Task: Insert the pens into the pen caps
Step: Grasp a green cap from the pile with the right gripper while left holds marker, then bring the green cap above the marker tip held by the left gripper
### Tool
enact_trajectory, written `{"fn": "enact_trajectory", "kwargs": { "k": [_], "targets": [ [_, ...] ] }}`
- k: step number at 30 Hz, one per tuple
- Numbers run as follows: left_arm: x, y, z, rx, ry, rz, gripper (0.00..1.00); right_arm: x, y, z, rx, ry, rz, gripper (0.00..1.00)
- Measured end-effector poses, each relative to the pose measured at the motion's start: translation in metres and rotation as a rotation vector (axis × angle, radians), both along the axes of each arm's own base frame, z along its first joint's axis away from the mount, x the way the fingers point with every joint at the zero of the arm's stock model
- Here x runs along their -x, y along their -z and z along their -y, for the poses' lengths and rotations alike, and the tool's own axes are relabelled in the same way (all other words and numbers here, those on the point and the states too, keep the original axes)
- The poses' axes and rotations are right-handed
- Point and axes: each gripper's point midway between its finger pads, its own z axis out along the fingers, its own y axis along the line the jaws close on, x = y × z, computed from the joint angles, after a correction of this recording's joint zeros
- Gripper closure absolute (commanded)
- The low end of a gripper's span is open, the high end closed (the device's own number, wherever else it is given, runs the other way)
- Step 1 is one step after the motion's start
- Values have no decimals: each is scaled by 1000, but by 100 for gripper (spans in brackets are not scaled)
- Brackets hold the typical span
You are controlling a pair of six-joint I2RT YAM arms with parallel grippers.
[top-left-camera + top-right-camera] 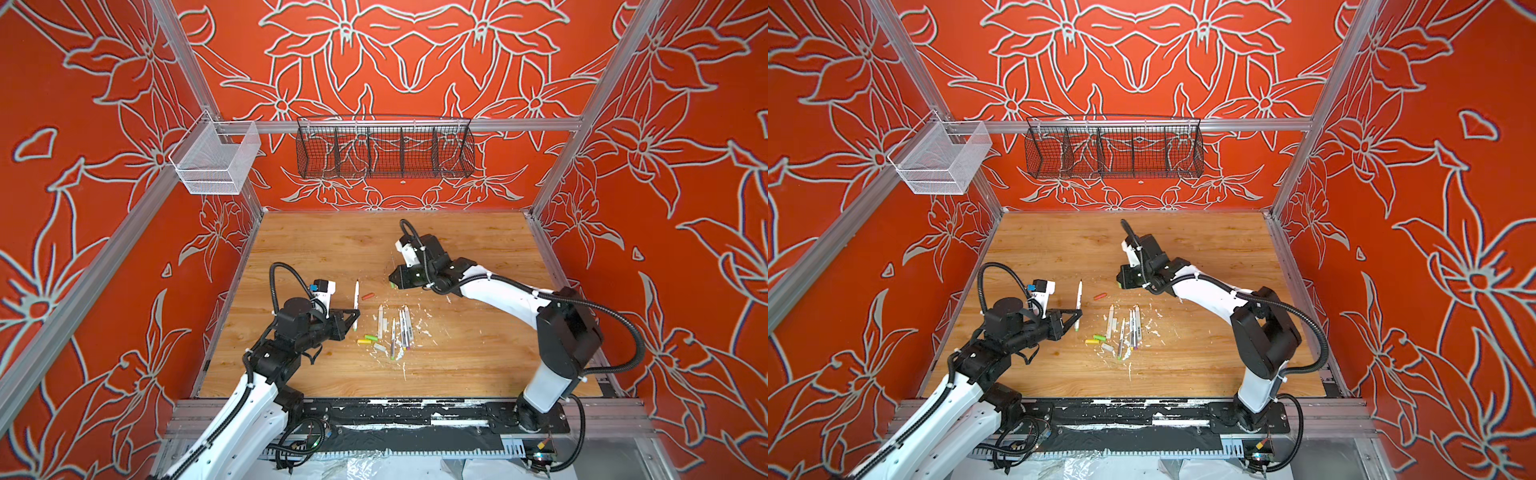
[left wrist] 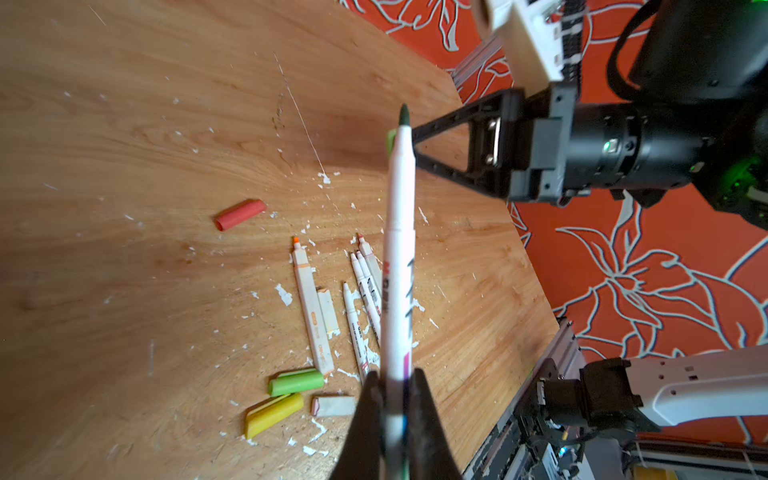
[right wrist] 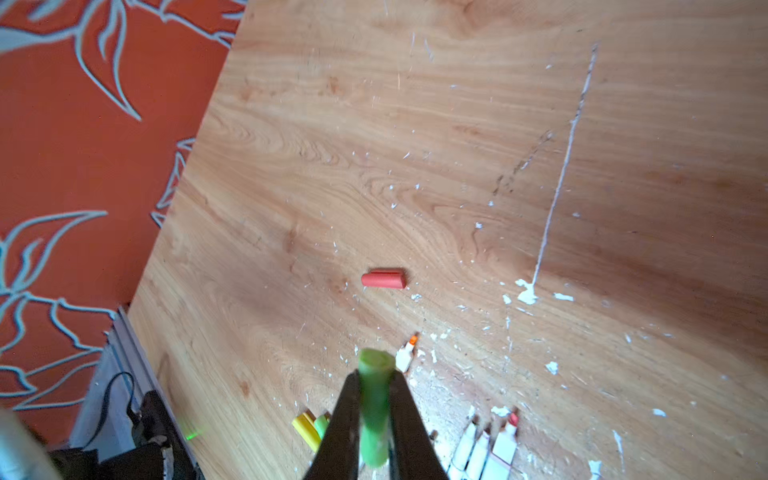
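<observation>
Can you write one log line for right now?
left end effector: shut on white pen | right end effector: shut on lime green cap | status: held apart, cap not yet on pen

I am gripping a white marker pen [image 2: 398, 257] in my left gripper [image 2: 395, 386], jaws pressing its lower barrel. Its dark green tip is pointing toward the right gripper [image 2: 419, 139], where a sliver of lime green cap [image 2: 390, 142] is showing. Other pens [image 2: 312, 307], an orange-red cap [image 2: 240, 214], a second lime green cap [image 2: 296, 382], a yellow cap [image 2: 273, 414] and a pale grey cap [image 2: 334, 406] are lying on the bench [image 2: 124, 124].
</observation>
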Motion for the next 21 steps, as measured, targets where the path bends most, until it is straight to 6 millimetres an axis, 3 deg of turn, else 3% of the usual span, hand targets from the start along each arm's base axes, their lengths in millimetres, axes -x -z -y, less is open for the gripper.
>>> {"fn": "enact_trajectory", "kwargs": {
  "k": [5, 10, 15, 21],
  "targets": [
    [7, 17, 29, 3, 123, -47, 100, 2, 2, 8, -78, 54, -8, 85],
    [13, 35, 50, -13, 218, -95, 100, 2, -18, 7, -175, 98, 10, 85],
    [13, 43, 54, -30, 244, -102, 100, 0, -39, 2, -263, 116, 37, 85],
    [8, 40, 54, -44, 240, -60, 100, 10, -49, -13, -309, 78, 37, 85]
  ]
}}
